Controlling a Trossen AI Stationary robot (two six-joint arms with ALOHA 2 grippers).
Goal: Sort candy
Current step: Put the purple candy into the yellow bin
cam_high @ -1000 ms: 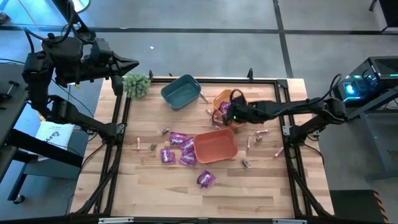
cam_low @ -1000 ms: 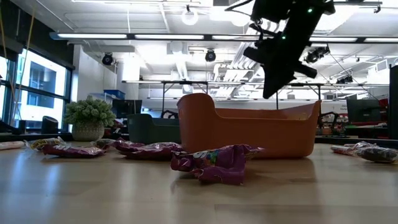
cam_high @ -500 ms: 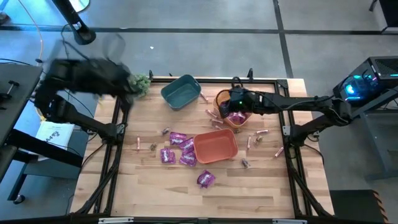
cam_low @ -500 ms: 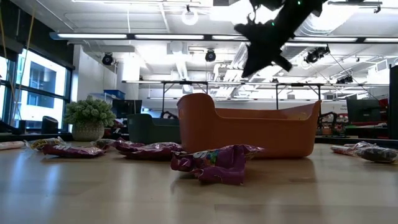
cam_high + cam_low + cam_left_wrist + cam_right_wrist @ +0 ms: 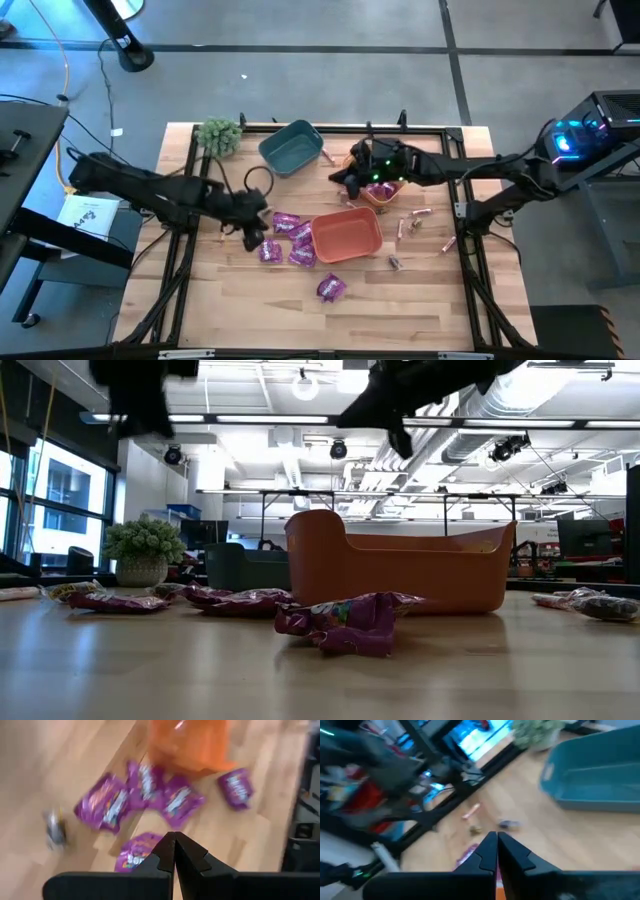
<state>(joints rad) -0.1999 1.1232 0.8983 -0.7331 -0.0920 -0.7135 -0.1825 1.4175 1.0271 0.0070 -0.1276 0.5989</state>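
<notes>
Magenta candy packets (image 5: 285, 236) lie clustered on the wood table (image 5: 300, 310) left of your orange bin (image 5: 346, 234), one more (image 5: 331, 288) nearer the front; pink sticks (image 5: 418, 214) sit right of it. Your left gripper (image 5: 252, 235) hangs over the cluster, fingers pressed together, empty. Your right gripper (image 5: 345, 179) is closed too, between teal bin (image 5: 290, 147) and yellow bin (image 5: 360, 158)

- An orange bin (image 5: 347, 236) sits on my wooden table (image 5: 300, 310) near the frame's centre.
- A teal bin (image 5: 290, 147) lies above it, toward the top edge.
- A yellow bin (image 5: 362, 158) stands right of the teal one.
- A green plant ball (image 5: 219, 135) occupies the table's upper-left corner.
</notes>
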